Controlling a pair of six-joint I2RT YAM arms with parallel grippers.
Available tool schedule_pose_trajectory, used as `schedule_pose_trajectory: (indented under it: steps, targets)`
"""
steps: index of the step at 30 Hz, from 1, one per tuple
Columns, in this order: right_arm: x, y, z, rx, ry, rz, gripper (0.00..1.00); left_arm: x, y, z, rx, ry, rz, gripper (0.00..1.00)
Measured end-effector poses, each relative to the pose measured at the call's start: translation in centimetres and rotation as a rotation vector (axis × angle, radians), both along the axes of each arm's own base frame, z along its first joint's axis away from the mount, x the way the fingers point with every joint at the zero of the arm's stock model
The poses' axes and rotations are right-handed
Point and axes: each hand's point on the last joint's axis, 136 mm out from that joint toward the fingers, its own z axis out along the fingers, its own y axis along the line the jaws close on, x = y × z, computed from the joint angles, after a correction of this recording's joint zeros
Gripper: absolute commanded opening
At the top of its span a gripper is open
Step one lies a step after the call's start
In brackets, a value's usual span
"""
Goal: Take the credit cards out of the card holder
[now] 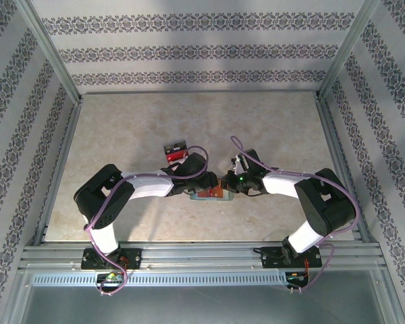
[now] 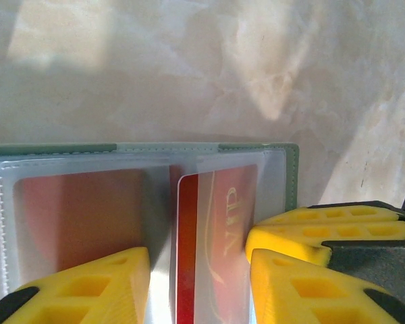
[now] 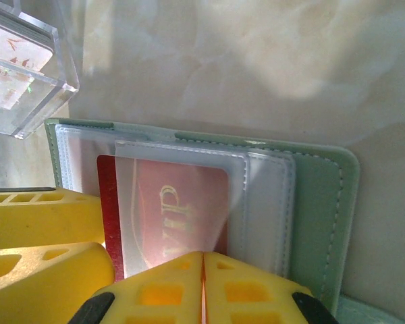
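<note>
The pale teal card holder (image 1: pixel 212 194) lies open on the table between my two grippers, its green edge (image 2: pixel 256 146) toward the far side. A red "VIP" credit card (image 3: pixel 182 209) sits in a clear sleeve, with one long edge poking out. My right gripper (image 3: pixel 202 260) is shut on that card's near end, and a red sliver shows between its pads. My left gripper (image 2: pixel 199 260) is open, its fingers straddling the same card (image 2: pixel 212 223) low over the holder. Another reddish card (image 2: pixel 81 216) shows through the neighbouring frosted sleeve.
A clear plastic tray (image 1: pixel 175 150) with red and black contents stands just behind the left gripper; its corner (image 3: pixel 20 61) is close to the holder's far left corner. Patterned walls and metal rails enclose the marbled tabletop (image 1: pixel 121 135).
</note>
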Motion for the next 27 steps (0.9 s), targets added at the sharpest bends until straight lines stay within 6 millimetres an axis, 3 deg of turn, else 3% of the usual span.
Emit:
schedule_pose_trajectory:
  steps: [10,21,27]
  targets:
    - [0.03,0.01,-0.01,0.001,-0.001,0.0,0.09,0.15,0.1,0.21,0.004,-0.011,0.003,0.33]
    - [0.03,0.02,0.0,0.001,-0.001,0.0,0.09,0.11,0.13,0.18,0.005,-0.008,0.004,0.37]
    - [0.07,0.05,-0.13,0.001,0.0,0.0,0.09,-0.02,-0.03,0.21,-0.003,-0.003,-0.004,0.3]
